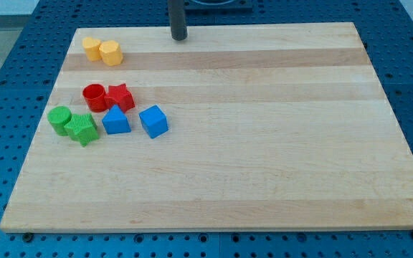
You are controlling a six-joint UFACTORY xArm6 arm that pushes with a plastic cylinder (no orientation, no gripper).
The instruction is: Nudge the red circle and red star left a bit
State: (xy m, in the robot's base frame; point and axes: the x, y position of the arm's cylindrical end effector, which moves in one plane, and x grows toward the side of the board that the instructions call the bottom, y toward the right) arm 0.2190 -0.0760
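The red circle (95, 97) and the red star (120, 96) sit side by side, touching, on the left part of the wooden board (264, 158). The circle is on the star's left. My tip (179, 36) rests near the board's top edge, up and to the right of the red star, well apart from both red blocks.
Two yellow blocks (102, 51) sit together at the top left. A green circle (59, 119) and a green star (83, 128) lie below the red circle. A blue triangle (116, 120) and a blue cube (153, 120) lie just below the red star.
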